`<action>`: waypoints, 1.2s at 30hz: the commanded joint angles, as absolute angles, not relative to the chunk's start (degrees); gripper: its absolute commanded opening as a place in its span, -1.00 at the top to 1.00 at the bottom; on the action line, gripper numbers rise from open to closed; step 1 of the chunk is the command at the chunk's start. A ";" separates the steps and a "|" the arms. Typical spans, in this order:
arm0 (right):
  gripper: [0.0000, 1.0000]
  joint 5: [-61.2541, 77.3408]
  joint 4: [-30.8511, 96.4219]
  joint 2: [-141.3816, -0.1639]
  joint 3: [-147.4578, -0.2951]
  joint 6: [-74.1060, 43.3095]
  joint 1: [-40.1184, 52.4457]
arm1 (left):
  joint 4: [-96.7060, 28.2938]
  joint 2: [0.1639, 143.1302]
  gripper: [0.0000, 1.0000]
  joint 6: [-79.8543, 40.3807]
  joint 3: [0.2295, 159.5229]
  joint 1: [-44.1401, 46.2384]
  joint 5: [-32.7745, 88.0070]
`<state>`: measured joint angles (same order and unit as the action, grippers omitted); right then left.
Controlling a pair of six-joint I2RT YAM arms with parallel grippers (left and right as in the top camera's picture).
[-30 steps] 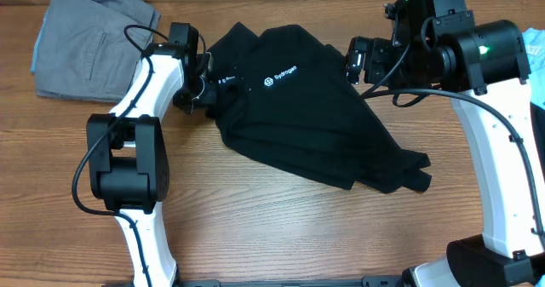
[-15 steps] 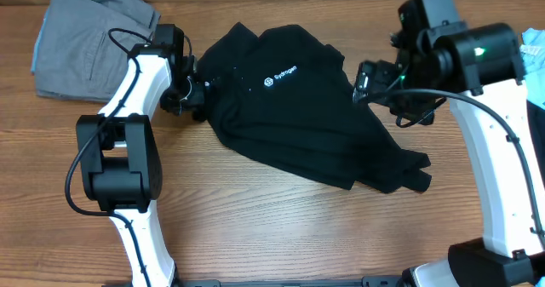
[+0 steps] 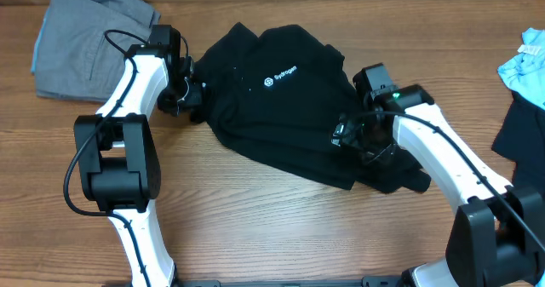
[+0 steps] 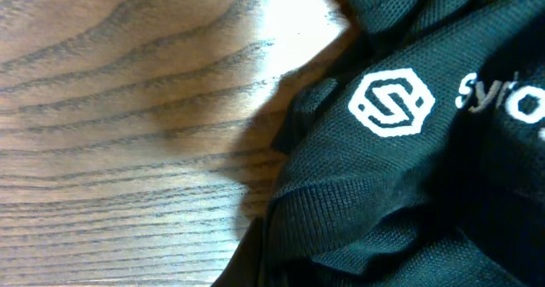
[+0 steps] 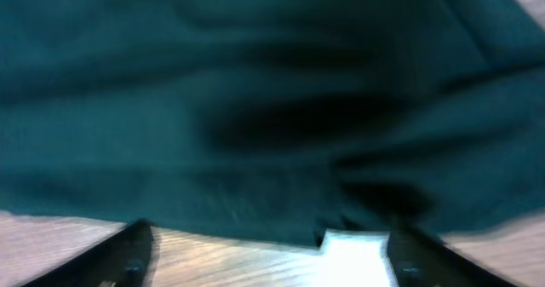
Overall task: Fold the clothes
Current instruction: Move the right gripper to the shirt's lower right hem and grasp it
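The black shirt (image 3: 289, 108) lies crumpled at the table's middle, with a white logo print (image 3: 281, 76) facing up. My left gripper (image 3: 189, 95) sits at the shirt's left edge, shut on a fold of the fabric. The left wrist view shows the black shirt (image 4: 409, 202) and a white logo (image 4: 392, 104) close up, while the fingers stay hidden. My right gripper (image 3: 353, 138) hangs low over the shirt's lower right part. In the blurred right wrist view its fingers (image 5: 128, 253) stand wide apart and open, with bare wood between them and the shirt's hem (image 5: 255, 151) just ahead.
A grey garment (image 3: 89, 40) lies at the back left. A light blue garment (image 3: 524, 66) and a dark one (image 3: 524, 129) lie at the right edge. Bare wood (image 3: 281, 227) runs along the front.
My right arm has swung down from the shirt's upper right corner to its lower right part, jaws narrowing a little. The left gripper has shifted slightly left with the shirt's edge.
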<state>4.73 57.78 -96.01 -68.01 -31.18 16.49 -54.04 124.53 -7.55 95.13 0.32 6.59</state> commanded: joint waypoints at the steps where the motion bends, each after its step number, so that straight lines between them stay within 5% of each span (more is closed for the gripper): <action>1: -0.60 6.28 53.30 -96.12 -63.83 -29.78 16.38 | -53.98 125.38 0.92 -8.40 94.85 -0.03 5.96; 8: -0.55 6.33 47.07 -101.27 -61.34 -29.78 16.27 | -53.80 125.38 0.92 -8.40 94.85 -0.03 5.96; 12: -0.36 6.28 45.91 -102.69 -61.34 -29.80 16.27 | -53.93 125.38 0.92 -8.40 94.85 -0.14 5.96; 19: 0.34 4.91 47.66 -102.61 -62.15 -31.79 16.27 | -53.84 125.38 0.92 -8.45 94.85 -0.08 5.96; 23: 0.92 4.32 51.83 -101.78 -64.40 -31.88 16.27 | -54.00 125.34 0.92 -9.06 95.00 -0.10 5.96; 36: 0.92 2.59 58.74 -81.93 -67.26 -35.59 16.27 | -58.63 110.19 0.92 -9.43 96.64 -0.10 5.30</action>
<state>3.99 58.54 -88.68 -65.32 -35.05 16.49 -57.89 120.29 -8.73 95.13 0.32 6.15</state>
